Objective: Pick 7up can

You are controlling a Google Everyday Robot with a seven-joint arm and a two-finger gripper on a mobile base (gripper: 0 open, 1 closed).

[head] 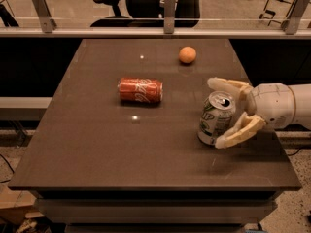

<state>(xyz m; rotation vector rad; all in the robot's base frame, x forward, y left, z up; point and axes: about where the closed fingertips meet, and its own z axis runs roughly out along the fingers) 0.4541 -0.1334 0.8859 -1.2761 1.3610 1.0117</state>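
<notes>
The 7up can [215, 122], silver-white with green markings and a shiny pull-tab top, stands slightly tilted on the right side of the dark table [97, 144]. My gripper [214, 113] reaches in from the right. Its two cream fingers are spread, one [228, 85] behind the can and one [240, 132] in front of it. The fingers lie around the can with the far one close to its rim; the can rests on the table.
A red Coca-Cola can [140, 91] lies on its side near the table's middle. An orange ball [187, 55] sits at the back right. A railing with posts [169, 9] and office chairs stand behind the table. The table's right edge is close under my arm.
</notes>
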